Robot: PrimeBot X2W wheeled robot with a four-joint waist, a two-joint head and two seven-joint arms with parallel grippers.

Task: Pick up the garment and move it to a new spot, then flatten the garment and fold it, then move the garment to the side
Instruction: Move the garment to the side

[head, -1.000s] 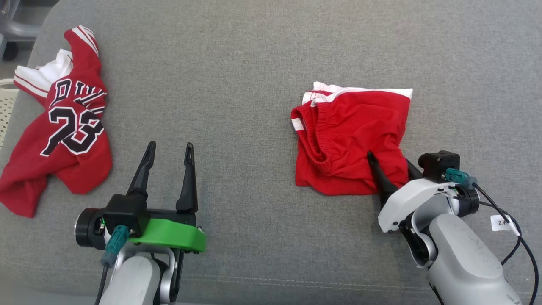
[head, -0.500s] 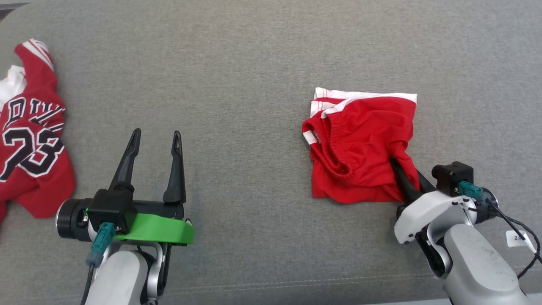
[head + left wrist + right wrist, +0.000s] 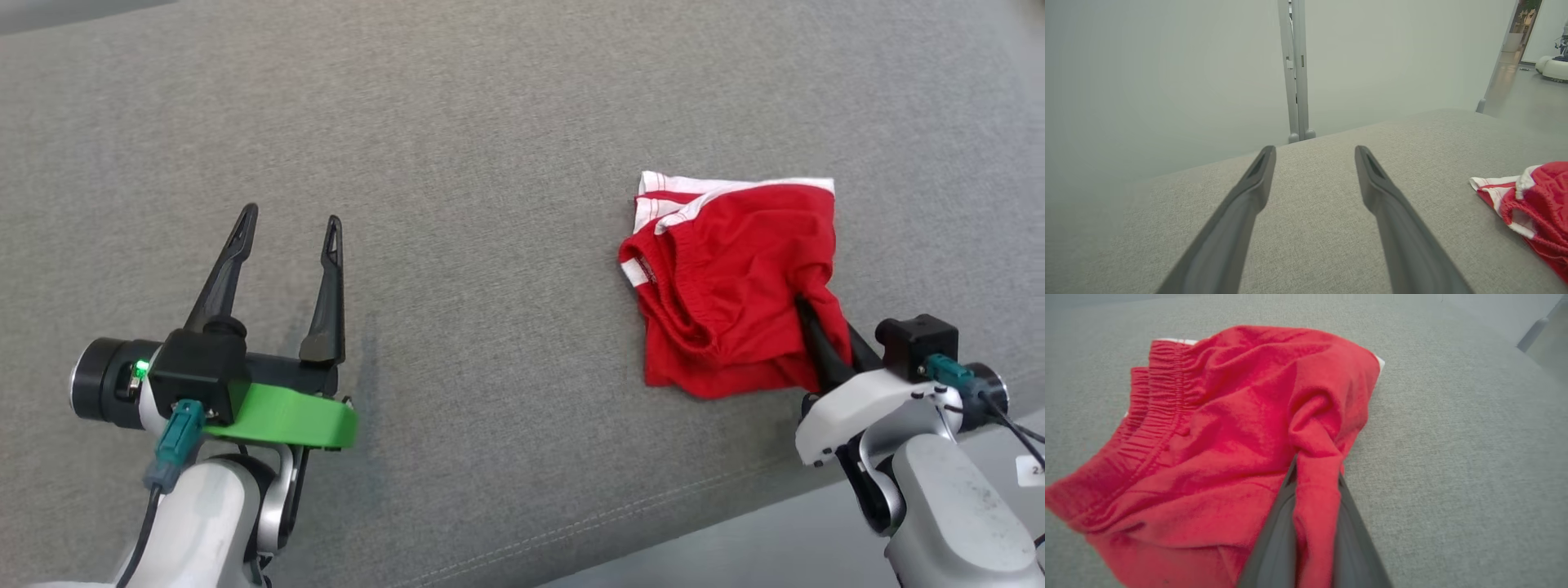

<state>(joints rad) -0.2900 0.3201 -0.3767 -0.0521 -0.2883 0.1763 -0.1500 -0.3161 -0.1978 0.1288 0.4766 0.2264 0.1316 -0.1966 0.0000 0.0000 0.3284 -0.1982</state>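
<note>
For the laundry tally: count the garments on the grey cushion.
1: red cloth shorts with white trim lie on the right of the grey fabric cushion, jaws of the right gripper shut on a fold. Others may lie off-frame.

On the left gripper (image 3: pixel 290 216), two long dark tapered fingers (image 3: pixel 220 278), slotted near the tips, above a green bracket (image 3: pixel 286 416). Left of the bracket, black cylinder (image 3: pixel 98 384) with lit green lamp (image 3: pixel 140 369); below it, teal plug (image 3: pixel 174 431) on dark cable (image 3: pixel 140 529), pale grey forearm (image 3: pixel 196 523). Far right of it, white shell (image 3: pixel 861 400) with dark screws (image 3: pixel 820 451).
</note>
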